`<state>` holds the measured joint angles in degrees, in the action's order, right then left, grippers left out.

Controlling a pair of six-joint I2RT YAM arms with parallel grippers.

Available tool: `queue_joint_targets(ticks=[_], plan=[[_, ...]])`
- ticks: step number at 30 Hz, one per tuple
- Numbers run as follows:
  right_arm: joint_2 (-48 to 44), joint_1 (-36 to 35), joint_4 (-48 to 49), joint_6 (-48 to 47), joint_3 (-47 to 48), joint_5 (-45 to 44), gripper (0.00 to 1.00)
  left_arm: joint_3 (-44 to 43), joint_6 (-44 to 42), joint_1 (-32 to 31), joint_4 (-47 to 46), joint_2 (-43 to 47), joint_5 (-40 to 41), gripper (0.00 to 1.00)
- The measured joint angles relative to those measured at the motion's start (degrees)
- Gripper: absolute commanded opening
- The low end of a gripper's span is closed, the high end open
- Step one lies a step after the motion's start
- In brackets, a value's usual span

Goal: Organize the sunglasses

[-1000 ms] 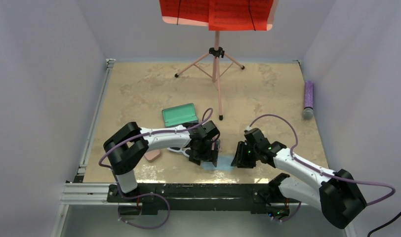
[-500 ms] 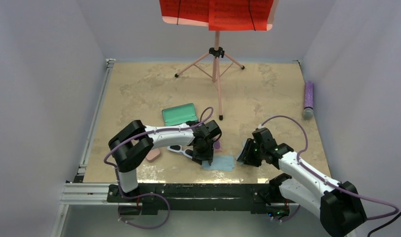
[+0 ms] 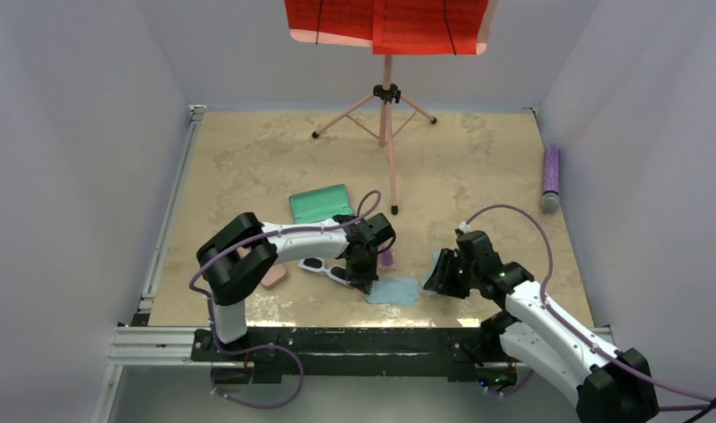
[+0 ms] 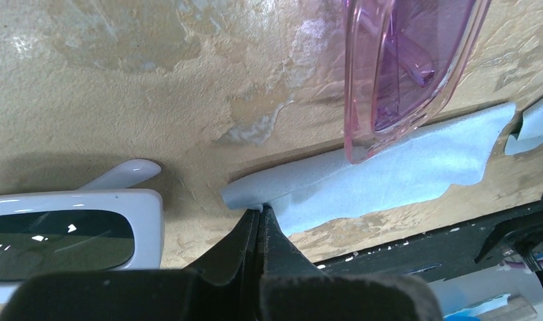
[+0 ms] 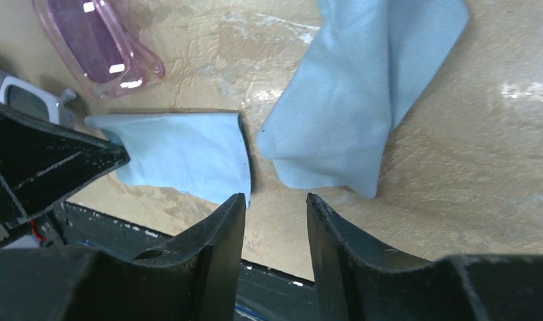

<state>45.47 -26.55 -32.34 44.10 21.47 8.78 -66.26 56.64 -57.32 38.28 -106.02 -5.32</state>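
Observation:
The white sunglasses (image 3: 324, 267) (image 4: 75, 200) with dark lenses lie on the tabletop just left of my left gripper (image 3: 365, 284) (image 4: 261, 210). The pink sunglasses (image 3: 387, 258) (image 4: 402, 67) (image 5: 98, 40) lie a little beyond it, one end just short of a light blue cloth (image 3: 394, 291) (image 4: 389, 174) (image 5: 182, 157). My left gripper is shut, its tips pinching that cloth's folded left edge. My right gripper (image 3: 434, 282) (image 5: 275, 200) hovers open over bare table between this cloth and a second light blue cloth (image 3: 436, 263) (image 5: 362, 87), holding nothing.
An open green case (image 3: 321, 204) lies behind the left arm, and a pink case (image 3: 272, 277) sits by its elbow. A music stand (image 3: 386, 115) rises at the back. A purple cylinder (image 3: 550, 176) lies by the right wall. The black front rail (image 3: 337, 339) runs close below the cloths.
My left gripper has gone from open to shut on the cloth's edge. My right arm has drawn back slightly to the right.

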Motion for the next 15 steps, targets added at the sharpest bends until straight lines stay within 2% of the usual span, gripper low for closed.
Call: queue_joint_targets(ticks=[6,15], plan=[[1.7,-3.23,0.98,-1.92,0.55,1.75,0.42,2.32,-1.31,0.96,-3.5,1.05,-2.86,0.0],[11.85,-9.75,2.69,-1.6,5.38,-3.17,0.38,7.45,-2.4,1.33,-12.37,3.41,-6.99,0.0]])
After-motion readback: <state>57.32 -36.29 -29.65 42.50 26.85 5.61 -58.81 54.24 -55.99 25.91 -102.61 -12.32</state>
